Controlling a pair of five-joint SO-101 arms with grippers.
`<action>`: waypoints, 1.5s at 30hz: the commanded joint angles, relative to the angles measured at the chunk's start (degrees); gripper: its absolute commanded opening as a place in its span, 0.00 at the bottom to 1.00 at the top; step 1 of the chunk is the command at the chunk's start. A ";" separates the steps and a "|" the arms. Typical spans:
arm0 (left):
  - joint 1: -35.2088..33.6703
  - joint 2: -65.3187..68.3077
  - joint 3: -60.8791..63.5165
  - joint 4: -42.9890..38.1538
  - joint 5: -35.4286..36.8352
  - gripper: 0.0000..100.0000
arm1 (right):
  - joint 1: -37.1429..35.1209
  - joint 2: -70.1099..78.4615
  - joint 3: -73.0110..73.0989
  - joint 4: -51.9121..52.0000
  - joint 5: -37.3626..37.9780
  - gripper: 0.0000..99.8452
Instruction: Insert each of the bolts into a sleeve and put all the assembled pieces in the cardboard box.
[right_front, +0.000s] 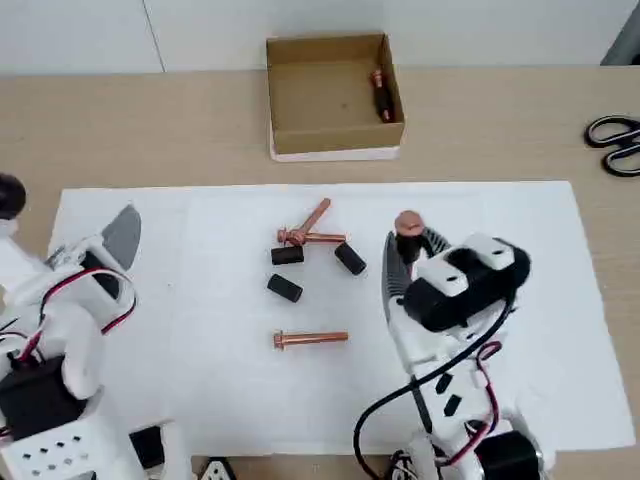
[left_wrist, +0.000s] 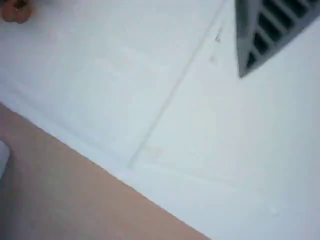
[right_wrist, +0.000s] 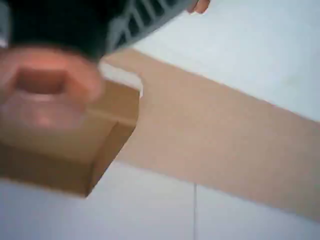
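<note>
As far as can be judged, the task is well begun but far from done: one piece is delivered, one is held, and three pairs are not yet joined. The desk (right_front: 500, 120) is covered, on the arms' side of the cardboard box (right_front: 330, 140), by a white sheet (right_front: 200, 380).

The left gripper (right_front: 118, 240) is seen over that sheet, well apart from the box. Whether it is open or closed cannot be told. The right gripper (right_front: 408, 255) is placed nearer the box, and its jaws are closed on an assembled piece (right_front: 408, 224), which is held roughly upright with the copper head above the black sleeve.

Inside the box, against the wall on the right arm's side, a finished piece (right_front: 380, 95) is laid.

Between the box and the arms, two crossed bolts (right_front: 312, 232) are seen on the sheet, and a single bolt (right_front: 311, 340) is found farther from the box. These are copper-coloured, with slender shanks and flanged heads. Three loose sleeves (right_front: 285, 288), short, black and cylindrical, are scattered just beside the crossed pair. These three bolts are still to be sleeved and boxed.
</note>
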 joint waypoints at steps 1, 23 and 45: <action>-0.70 -0.44 -0.31 1.41 -0.44 0.31 | 2.07 13.41 -11.16 -9.27 0.70 0.00; -6.59 -0.53 2.07 8.88 -0.62 0.31 | 6.64 117.85 -77.10 -38.90 0.70 0.00; -6.51 -0.53 1.98 10.90 -0.44 0.31 | 5.23 138.95 -94.95 -35.91 0.53 0.19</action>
